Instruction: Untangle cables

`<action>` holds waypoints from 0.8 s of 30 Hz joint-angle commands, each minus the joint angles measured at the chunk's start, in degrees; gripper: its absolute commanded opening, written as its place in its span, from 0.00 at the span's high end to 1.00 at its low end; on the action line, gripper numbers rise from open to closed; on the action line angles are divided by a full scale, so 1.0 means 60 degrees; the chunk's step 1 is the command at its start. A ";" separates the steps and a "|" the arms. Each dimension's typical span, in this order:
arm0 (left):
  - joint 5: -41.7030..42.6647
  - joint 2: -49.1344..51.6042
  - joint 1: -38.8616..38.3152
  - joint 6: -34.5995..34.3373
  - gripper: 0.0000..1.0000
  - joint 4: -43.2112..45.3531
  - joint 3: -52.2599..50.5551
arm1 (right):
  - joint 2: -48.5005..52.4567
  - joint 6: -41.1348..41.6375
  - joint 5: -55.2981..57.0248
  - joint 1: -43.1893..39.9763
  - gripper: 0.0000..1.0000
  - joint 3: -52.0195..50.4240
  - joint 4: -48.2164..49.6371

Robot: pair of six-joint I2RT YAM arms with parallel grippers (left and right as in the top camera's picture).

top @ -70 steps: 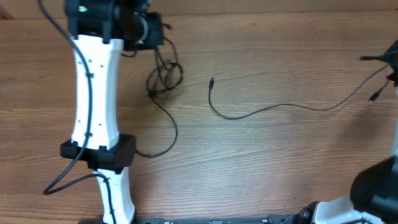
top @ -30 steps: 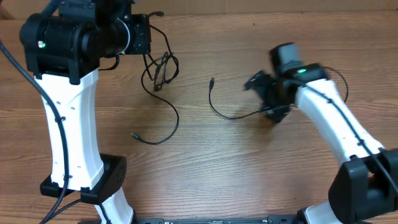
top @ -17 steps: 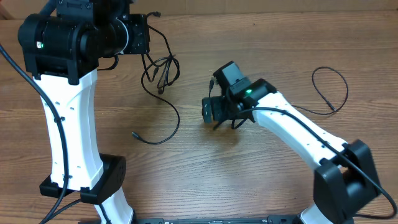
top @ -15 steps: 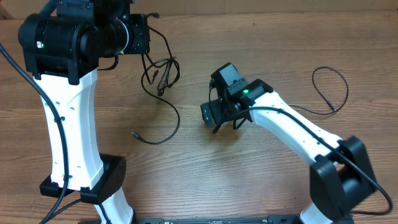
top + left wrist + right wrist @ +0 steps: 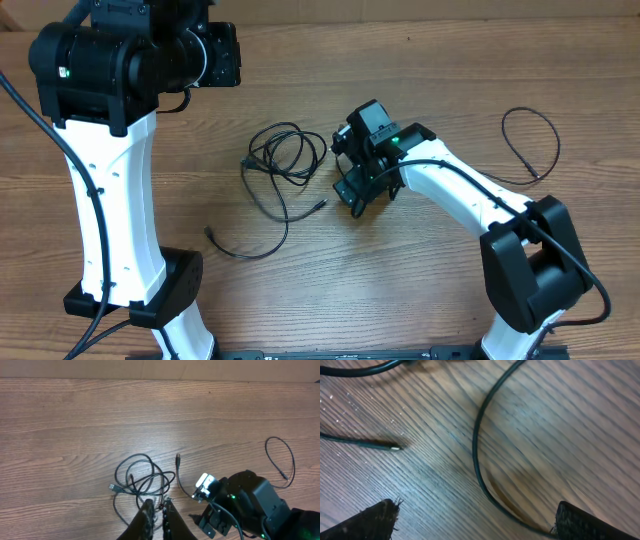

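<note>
Right fingers [image 5: 470, 517] spread over one cord; left fingers [image 5: 156, 519] closed above coiled cables [image 5: 285, 160].

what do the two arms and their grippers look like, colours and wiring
Both arms have glossy white link shells with bulky black joint housings. Left arm: small holes in its white shell, a green light, thick black wires alongside. Right arm: green light near the wrist, a thin black wire along it. The gripper fingers are black.

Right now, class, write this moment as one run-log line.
left gripper: shut, empty | right gripper: open, low over cable | tangled cables: lying on table
</note>
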 commanded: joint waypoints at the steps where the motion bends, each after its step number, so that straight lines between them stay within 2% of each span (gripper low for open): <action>1: -0.0062 -0.0211 0.0047 -0.0011 0.96 0.0015 0.0178 | 0.0477 -0.0495 -0.0186 0.0033 0.00 -0.0138 0.0106; 10: -0.0062 -0.0211 0.0047 -0.0007 0.96 0.0015 0.0171 | 0.1282 -0.0488 -0.0189 0.0011 0.04 -0.0138 0.0616; 11: -0.0062 -0.0211 0.0047 -0.0007 0.96 0.0015 0.0168 | 0.1315 -0.0488 -0.0189 0.0011 0.06 -0.0138 0.0685; 13: -0.0062 -0.0211 0.0047 -0.0007 0.95 0.0015 0.0168 | 0.1315 -0.0481 -0.0189 0.0004 0.19 -0.0138 0.0801; 15: -0.0066 -0.0211 0.0047 -0.0004 0.85 0.0015 0.0168 | 0.1315 -0.0477 -0.0189 0.0004 0.35 -0.0138 0.0896; 16: -0.0066 -0.0211 0.0047 -0.0004 0.79 0.0015 0.0168 | 0.1315 -0.0477 -0.0189 -0.0004 0.48 -0.0138 0.0918; 17: -0.0066 -0.0211 0.0047 0.0000 0.69 0.0015 0.0164 | 0.1315 -0.0477 -0.0186 -0.0007 0.67 -0.0138 0.0933; 19: -0.0066 -0.0211 0.0047 0.0029 0.51 0.0015 0.0164 | 0.1315 -0.0477 -0.0186 -0.0011 0.91 -0.0138 0.0933; 20: -0.0069 -0.0211 0.0047 0.0029 0.42 0.0015 0.0164 | 0.1315 -0.0448 -0.0182 -0.0015 0.96 -0.0138 0.0933; 21: -0.0069 -0.0211 0.0047 0.0029 0.33 0.0015 0.0164 | 0.1315 -0.0444 -0.0182 -0.0040 0.96 -0.0138 0.0925; 24: -0.0084 -0.0211 0.0047 0.0033 0.21 0.0015 0.0164 | 0.1315 -0.0036 0.0109 -0.0069 0.96 -0.0113 0.0918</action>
